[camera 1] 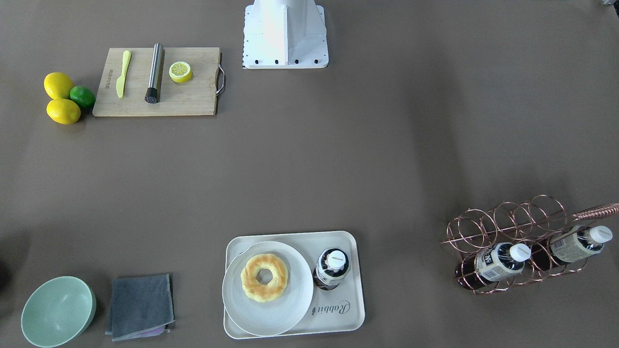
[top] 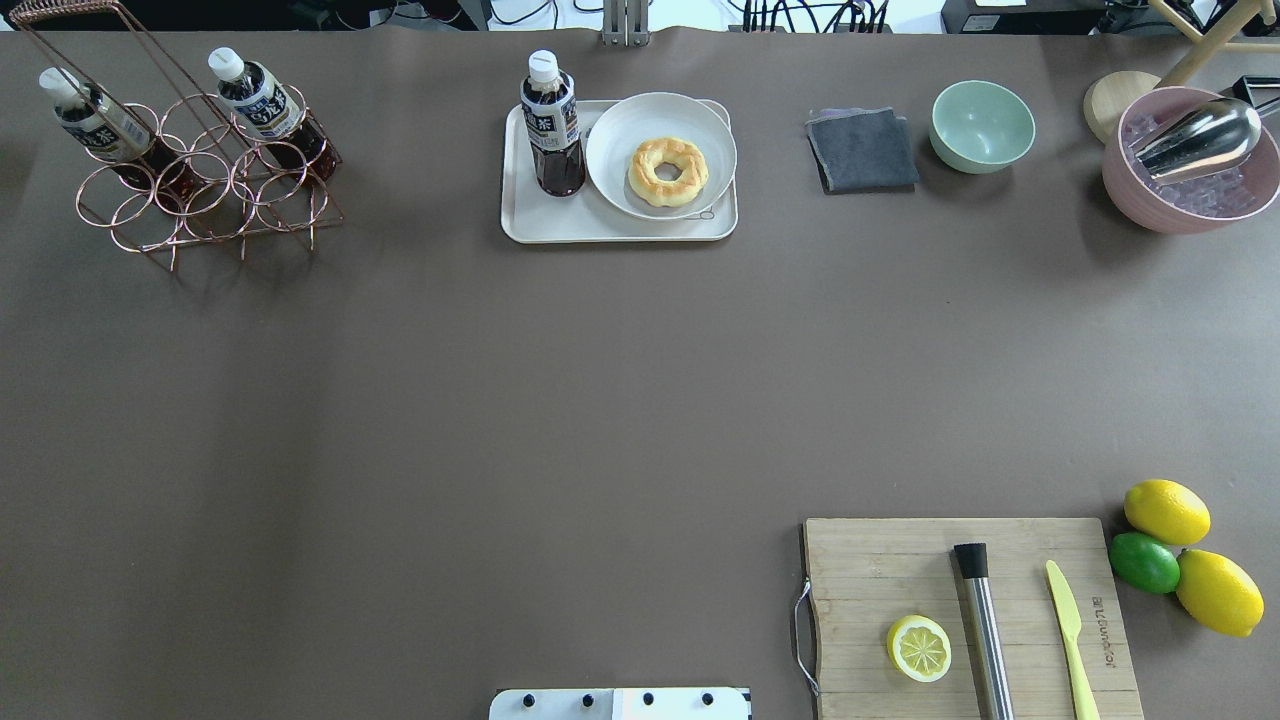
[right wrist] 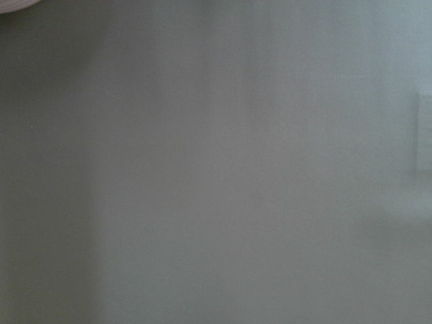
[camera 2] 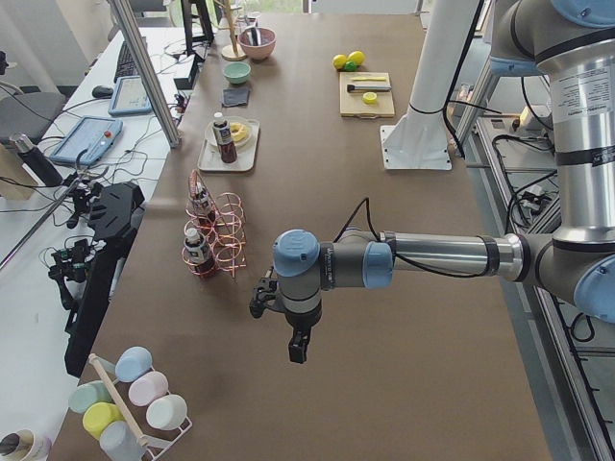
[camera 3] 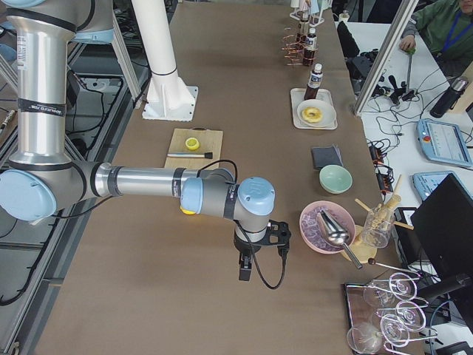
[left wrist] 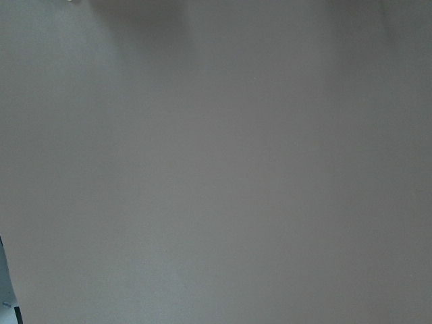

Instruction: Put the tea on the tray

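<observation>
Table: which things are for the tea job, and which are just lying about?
For the job: tea, standing on the tray.
Just lying about: plate, doughnut, two racked bottles, cloth, green bowl, cutting board, lemons, lime.

1. The counter (top: 500,400) wears a matt brown covering, paper-like, smooth but for faint creases.
2. The tea (top: 552,125) is clear glossy plastic with a white plastic cap and a printed label.
3. The tray (top: 620,228) is smooth off-white plastic, low sheen.
4. The rack (top: 210,185) is shiny copper-coloured wire.
5. The board (top: 900,570) is pale wood with visible grain; on it lies a brushed metal rod (top: 985,640).
6. The cloth (top: 862,150) is matt grey fabric.
7. The bowl (top: 982,125) is smooth, matt pale green.
8. The scoop (top: 1200,130) is mirror-polished metal.
</observation>
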You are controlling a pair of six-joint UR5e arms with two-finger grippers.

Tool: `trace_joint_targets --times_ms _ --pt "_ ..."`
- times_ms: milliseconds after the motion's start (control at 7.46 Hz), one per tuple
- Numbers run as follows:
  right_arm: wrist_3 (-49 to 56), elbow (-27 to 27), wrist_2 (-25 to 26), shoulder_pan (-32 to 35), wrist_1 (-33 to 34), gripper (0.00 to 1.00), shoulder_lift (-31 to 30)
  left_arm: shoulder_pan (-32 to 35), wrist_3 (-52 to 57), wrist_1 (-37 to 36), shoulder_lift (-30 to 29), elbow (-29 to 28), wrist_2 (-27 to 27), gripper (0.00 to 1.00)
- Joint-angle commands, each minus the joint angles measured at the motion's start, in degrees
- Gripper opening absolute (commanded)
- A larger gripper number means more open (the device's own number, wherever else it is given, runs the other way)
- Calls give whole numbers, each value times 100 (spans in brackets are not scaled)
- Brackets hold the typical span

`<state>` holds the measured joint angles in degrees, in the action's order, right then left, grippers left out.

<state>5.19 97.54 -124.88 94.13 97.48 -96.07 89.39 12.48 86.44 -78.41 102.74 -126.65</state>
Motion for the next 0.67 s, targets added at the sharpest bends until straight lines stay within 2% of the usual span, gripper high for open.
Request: trace_joint_targets --times_ms 0,536 --pt "0 2 -1 0 -1 100 -9 0 0 -4 10 0 0 100" --pt "0 11 -45 0 -1 100 0 0 0 -4 19 0 0 100"
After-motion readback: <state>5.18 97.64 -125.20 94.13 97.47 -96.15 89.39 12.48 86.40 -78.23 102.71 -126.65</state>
